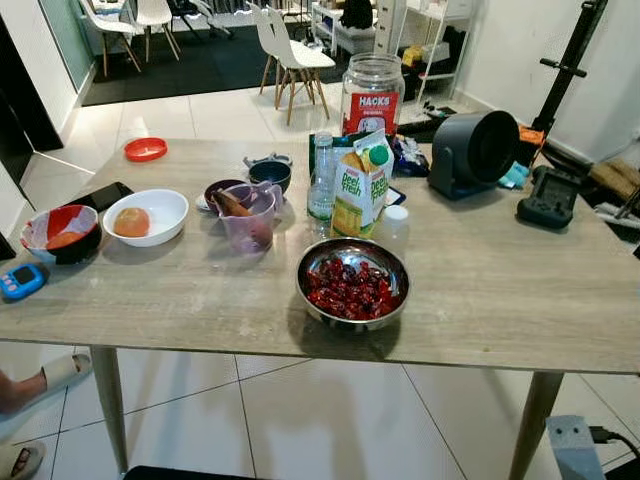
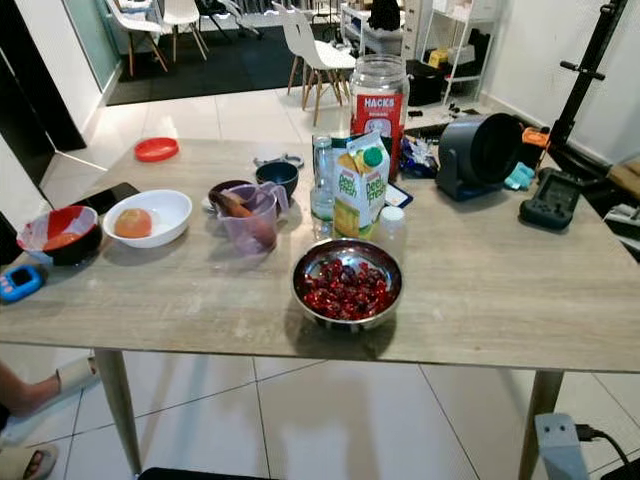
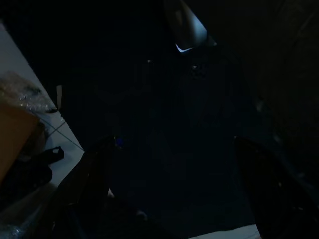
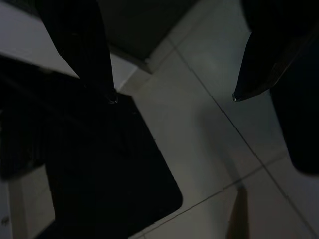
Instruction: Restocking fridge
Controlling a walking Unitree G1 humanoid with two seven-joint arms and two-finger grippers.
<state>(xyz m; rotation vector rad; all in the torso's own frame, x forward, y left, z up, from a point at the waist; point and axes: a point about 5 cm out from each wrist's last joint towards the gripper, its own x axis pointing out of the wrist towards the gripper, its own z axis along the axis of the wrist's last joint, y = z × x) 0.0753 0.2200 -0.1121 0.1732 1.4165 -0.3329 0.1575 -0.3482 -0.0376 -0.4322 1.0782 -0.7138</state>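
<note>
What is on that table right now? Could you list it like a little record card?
Surface: wooden table
Nearest the robot: steel bowl of red fruit
Middle: juice carton, water bottle, purple jug
Left side: white bowl holding a peach-coloured fruit, red-lined bowl
Far edge: Hacks jar, red lid
Right gripper: open, above the floor

table (image 1: 500, 290) pale woodgrain | steel bowl (image 1: 352, 284) dark-red contents | lid (image 1: 146, 149) red
</note>
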